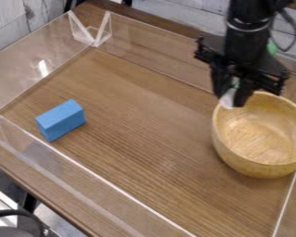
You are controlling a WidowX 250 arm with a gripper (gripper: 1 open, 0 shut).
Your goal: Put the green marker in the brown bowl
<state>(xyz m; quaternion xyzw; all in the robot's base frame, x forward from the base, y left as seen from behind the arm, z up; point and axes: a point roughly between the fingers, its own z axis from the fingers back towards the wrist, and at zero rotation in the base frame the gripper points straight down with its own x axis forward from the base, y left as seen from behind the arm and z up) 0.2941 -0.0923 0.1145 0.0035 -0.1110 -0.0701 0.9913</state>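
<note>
From my single camera view, I see the arm reaching in from the top right, its black gripper (240,93) pointing almost straight down over the far rim of the brown bowl (261,136). The fingers (228,85) are closed partway, not fully, and between them I can make out the green marker (239,95): only its pale lower end shows clearly, poking out below the fingertips, while the rest of the barrel is hidden up inside the black jaws. A small patch of green shows near the right side of the gripper body, but I cannot tell whether that is part of the marker. The marker hangs roughly upright, clamped on both sides by the fingers, and its white tip sits just above the bowl's far-left rim, clear of the wooden table (138,120). I cannot tell whether the tip is already inside the rim line or just at it.

The bowl rests on the table at the right side, its inside showing light grain. Well apart from it, on the left of the table, lies a blue block (60,119). Clear plastic walls (89,32) border the table surface.
</note>
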